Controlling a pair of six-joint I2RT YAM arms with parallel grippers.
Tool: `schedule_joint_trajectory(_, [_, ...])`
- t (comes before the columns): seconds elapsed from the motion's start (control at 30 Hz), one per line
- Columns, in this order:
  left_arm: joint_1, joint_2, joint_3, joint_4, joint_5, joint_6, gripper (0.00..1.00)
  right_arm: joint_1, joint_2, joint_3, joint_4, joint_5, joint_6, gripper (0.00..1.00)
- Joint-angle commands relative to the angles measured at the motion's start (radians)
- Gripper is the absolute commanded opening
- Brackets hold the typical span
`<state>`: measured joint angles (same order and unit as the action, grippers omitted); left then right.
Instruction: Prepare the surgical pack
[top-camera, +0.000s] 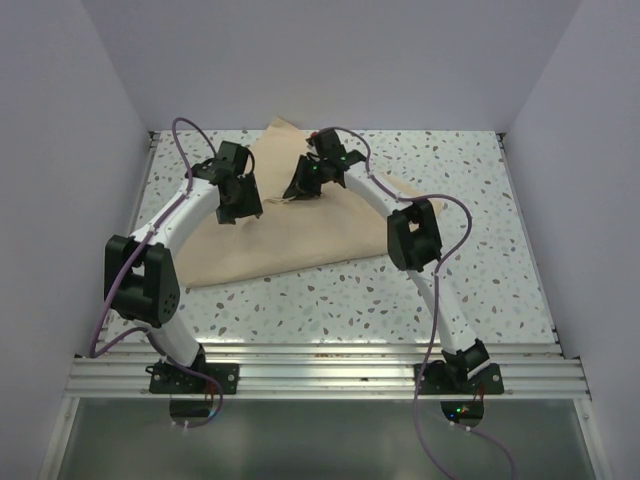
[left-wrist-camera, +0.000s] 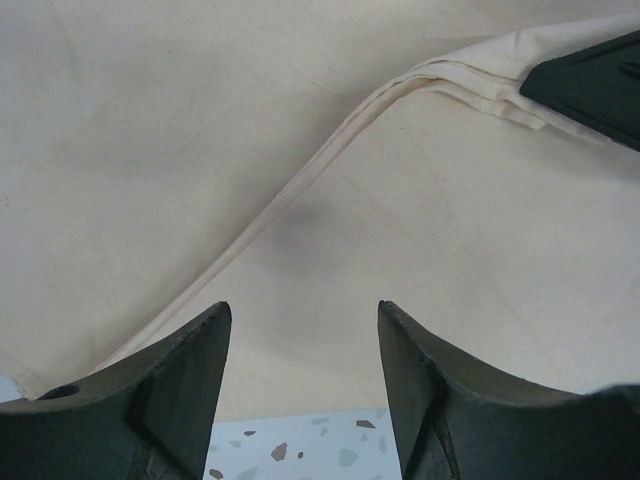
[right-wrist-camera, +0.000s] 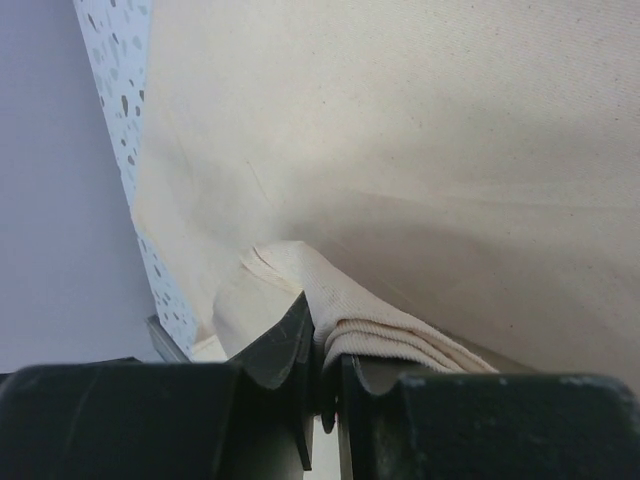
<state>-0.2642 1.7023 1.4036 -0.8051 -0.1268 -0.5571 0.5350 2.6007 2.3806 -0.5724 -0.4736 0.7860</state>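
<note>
The surgical pack shows only as a large tan cloth sheet (top-camera: 290, 235) spread on the speckled table; no tray, instruments, gauze or packets are in view. My right gripper (top-camera: 302, 183) is shut on a bunched corner of the cloth (right-wrist-camera: 345, 315) and holds it over the sheet's middle. In the left wrist view that pinched fold (left-wrist-camera: 470, 80) runs as a ridge across the cloth. My left gripper (top-camera: 240, 205) hovers open and empty over the sheet (left-wrist-camera: 300, 230), near its front-left edge, its fingers (left-wrist-camera: 190, 370) apart.
The speckled table (top-camera: 470, 200) is walled in white on the left, back and right. An aluminium rail (top-camera: 320, 375) carries both arm bases at the near edge. Purple cables loop beside each arm.
</note>
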Motion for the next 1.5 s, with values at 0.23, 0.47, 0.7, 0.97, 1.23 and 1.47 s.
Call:
schedule_joint_trajectory(0.23, [0.003,0.016,0.031,0.001,0.003,-0.001,0.64,-0.017,0.033,0.071,0.075,-0.04,0.038,0.17])
schedule_joint_trajectory(0.47, [0.005,0.028,0.038,0.001,0.004,-0.004,0.64,-0.021,0.065,0.112,0.083,-0.051,0.048,0.31])
schedule_joint_trajectory(0.7, [0.002,0.033,0.041,-0.005,0.007,-0.01,0.64,-0.029,0.108,0.207,0.167,-0.023,0.107,0.59])
schedule_joint_trajectory(0.97, [0.002,0.007,0.044,-0.013,0.018,-0.017,0.64,-0.05,0.056,0.206,0.197,0.001,0.104,0.64])
schedule_joint_trajectory(1.23, [0.002,-0.026,0.026,-0.003,0.073,-0.012,0.61,-0.092,-0.126,0.103,-0.036,0.018,-0.137,0.63])
schedule_joint_trajectory(1.47, [0.002,-0.063,-0.003,0.063,0.171,0.04,0.56,-0.105,-0.24,-0.027,-0.179,0.102,-0.343,0.52])
